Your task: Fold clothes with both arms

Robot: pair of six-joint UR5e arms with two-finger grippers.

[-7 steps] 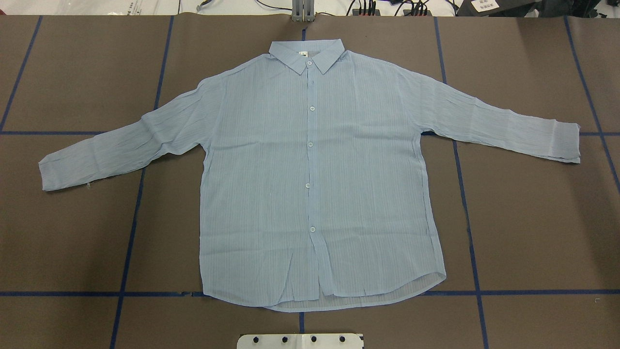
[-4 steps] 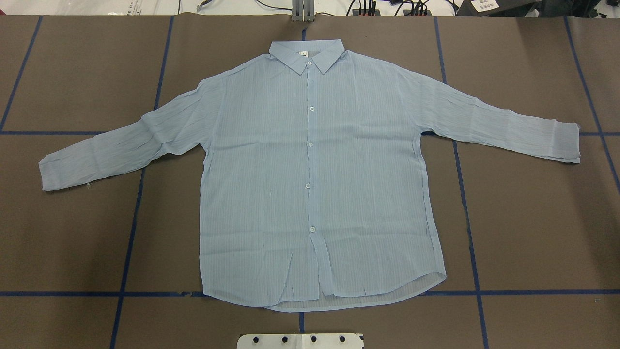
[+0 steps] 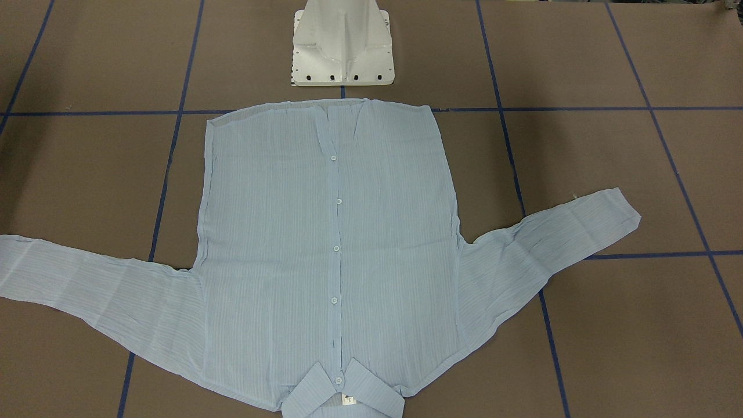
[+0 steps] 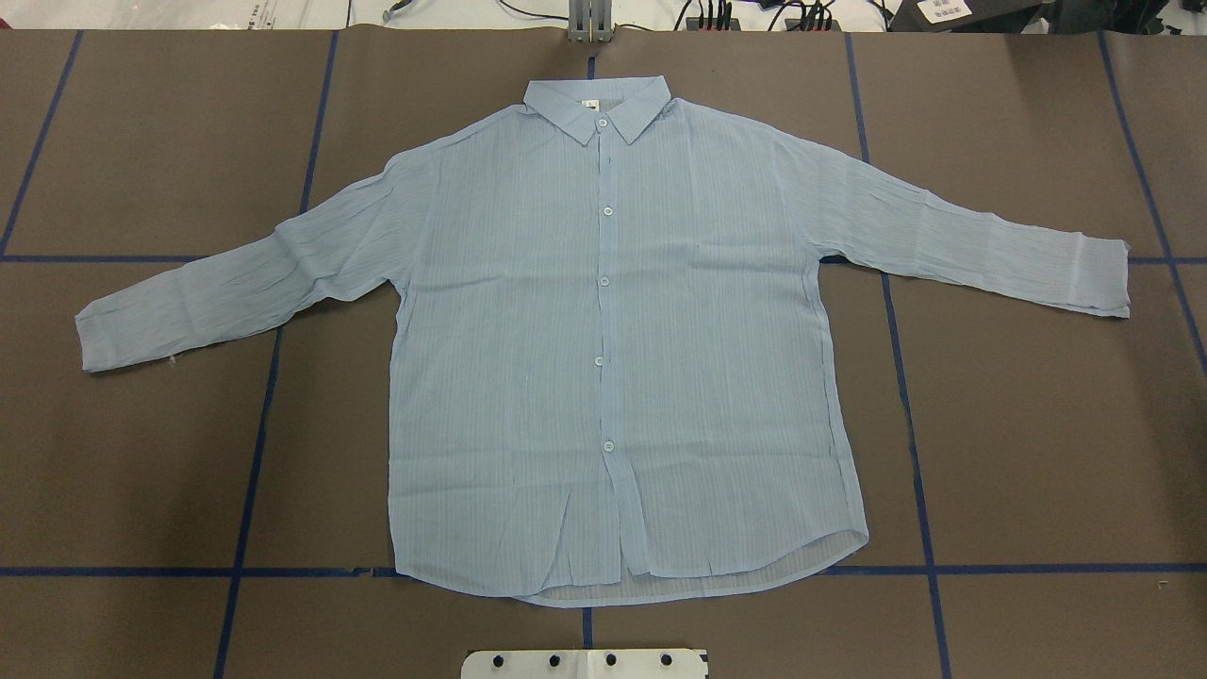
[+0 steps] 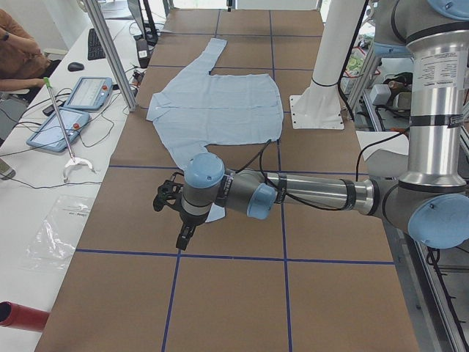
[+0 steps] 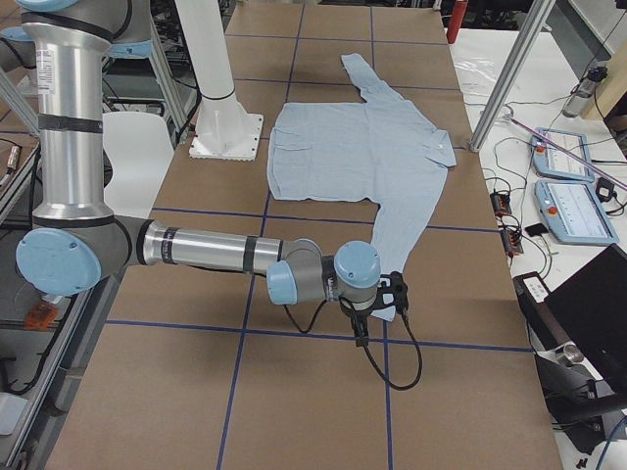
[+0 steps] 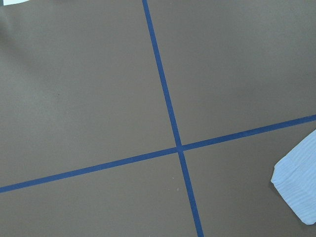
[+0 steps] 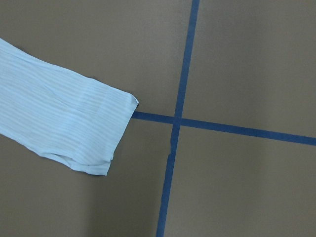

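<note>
The light blue striped shirt (image 4: pixel 509 330) lies flat and face up on the brown table, buttoned, collar away from the robot, both sleeves spread out sideways. It also shows in the front view (image 3: pixel 278 244) and both side views (image 5: pixel 220 103) (image 6: pixel 362 147). My left gripper (image 5: pixel 163 199) hangs above the table by the left sleeve's cuff (image 7: pixel 298 187). My right gripper (image 6: pixel 397 294) hangs by the right sleeve's cuff (image 8: pixel 64 128). Both grippers show only in the side views, and both are open.
The white pedestal base (image 3: pixel 342 52) stands at the table's near edge behind the shirt's hem. Blue tape lines (image 4: pixel 915 424) cross the brown table. An operators' bench with tablets (image 5: pixel 69 110) (image 6: pixel 573 206) runs along the far side.
</note>
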